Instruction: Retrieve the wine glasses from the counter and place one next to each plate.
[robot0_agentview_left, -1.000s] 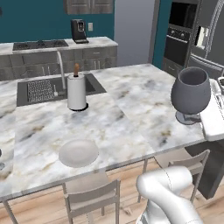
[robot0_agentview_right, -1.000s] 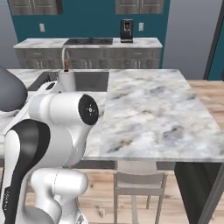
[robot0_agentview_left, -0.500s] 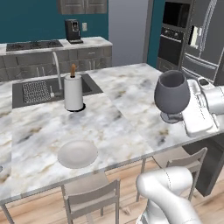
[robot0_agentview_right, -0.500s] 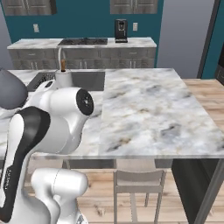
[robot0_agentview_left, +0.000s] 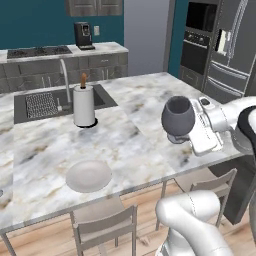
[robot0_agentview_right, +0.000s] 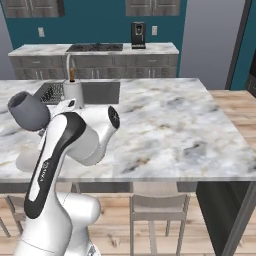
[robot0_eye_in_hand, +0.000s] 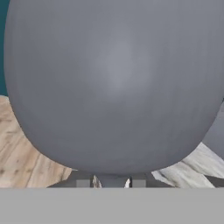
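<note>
Gripper (robot0_agentview_left: 186, 136) clamped on the stem of a wine glass (robot0_agentview_left: 177, 116), held up off the marble island (robot0_agentview_left: 135, 140) near the middle of its front edge. Jaws drawn close either side of the thin stem, just under the bowl; in the hand view, fingertips (robot0_eye_in_hand: 83, 181) seen as two small dark tabs flanking that stem at the bottom edge.

Looked smoky grey-blue, matte, opaque rather than clear. Rounded bowl, widest near the middle, narrowing slightly to a dark open mouth at the top. Stood roughly upright in the left base view, mouth facing up and a touch toward the camera. In the right base view, same wine glass (robot0_agentview_right: 29, 111) tilted, mouth turned up and to the left, bowl resting against the white hand. In the hand view, bowl (robot0_eye_in_hand: 113, 83) loomed as a big smooth grey curve with a soft pale highlight near the centre; foot hidden.

Hung above bare marble, well apart from the plain off-white plate (robot0_agentview_left: 89, 176), which lay flat near the island's front edge, toward its left. Paper towel roll (robot0_agentview_left: 84, 106) stood upright beside the sink (robot0_agentview_left: 42, 104), further back on the island. Beyond, against the teal wall, ran the counter (robot0_agentview_left: 60, 51) with a coffee machine (robot0_agentview_left: 83, 35) on it. Two chairs (robot0_agentview_left: 105, 227) tucked under the island's near edge.
</note>
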